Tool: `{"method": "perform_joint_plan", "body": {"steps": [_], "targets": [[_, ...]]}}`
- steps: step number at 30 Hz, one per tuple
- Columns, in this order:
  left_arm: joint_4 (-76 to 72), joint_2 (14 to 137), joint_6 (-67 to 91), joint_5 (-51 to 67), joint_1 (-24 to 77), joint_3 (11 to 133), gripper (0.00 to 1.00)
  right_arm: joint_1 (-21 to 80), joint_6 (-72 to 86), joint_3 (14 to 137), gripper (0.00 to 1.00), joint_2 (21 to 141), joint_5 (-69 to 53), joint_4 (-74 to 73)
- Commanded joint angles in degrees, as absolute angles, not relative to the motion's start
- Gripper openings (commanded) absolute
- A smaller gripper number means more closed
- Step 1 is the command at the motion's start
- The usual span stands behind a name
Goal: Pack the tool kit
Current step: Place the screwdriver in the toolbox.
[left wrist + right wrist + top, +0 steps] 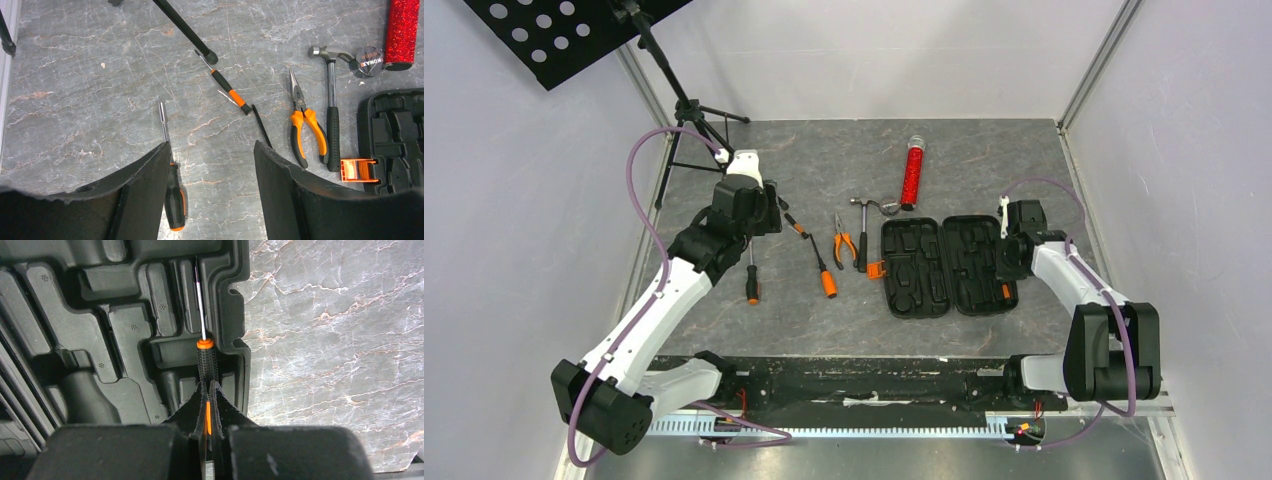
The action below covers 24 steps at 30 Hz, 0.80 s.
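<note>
The black moulded case (944, 265) lies open on the grey marbled table (984, 160), right of centre. The right hand (207, 390) is pressed together over a slim ribbed screwdriver (206, 360) in a slot along the case's right rim. The left hand (211, 145) hangs spread above a rubber-handled nut driver (172, 195) nearer the left edge.

We count four screwdrivers (751, 275), one pliers (844, 243), one hammer (862, 235), one case (914, 265), one red tube (912, 175), one tripod (692, 115).
</note>
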<state>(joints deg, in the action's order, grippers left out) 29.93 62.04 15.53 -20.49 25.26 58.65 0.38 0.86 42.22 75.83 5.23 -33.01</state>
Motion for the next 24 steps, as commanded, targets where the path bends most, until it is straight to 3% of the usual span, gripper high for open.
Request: {"method": "perform_joint_plan", "body": {"steps": [1,6,11,16,24], "targets": [[28.22,60.27,13.28,-21.61,25.58,58.37,0.68,-0.44,2.56,40.57,0.00,81.27,6.87,-35.12],[28.04,59.60,13.39,-21.62,25.58,58.27,0.68,-3.51,3.65,38.96,0.00,83.14,0.53,-33.57],[27.95,59.34,13.53,-21.45,25.60,58.27,0.68,-3.52,3.43,46.26,0.00,80.18,0.17,-34.87],[27.86,59.23,13.62,-21.28,25.58,58.18,0.68,-3.49,3.67,55.11,0.14,78.08,-1.41,-38.50],[27.86,58.89,13.71,-21.01,25.58,58.18,0.68,-3.51,3.90,53.51,0.12,75.80,1.99,-41.46]]}}
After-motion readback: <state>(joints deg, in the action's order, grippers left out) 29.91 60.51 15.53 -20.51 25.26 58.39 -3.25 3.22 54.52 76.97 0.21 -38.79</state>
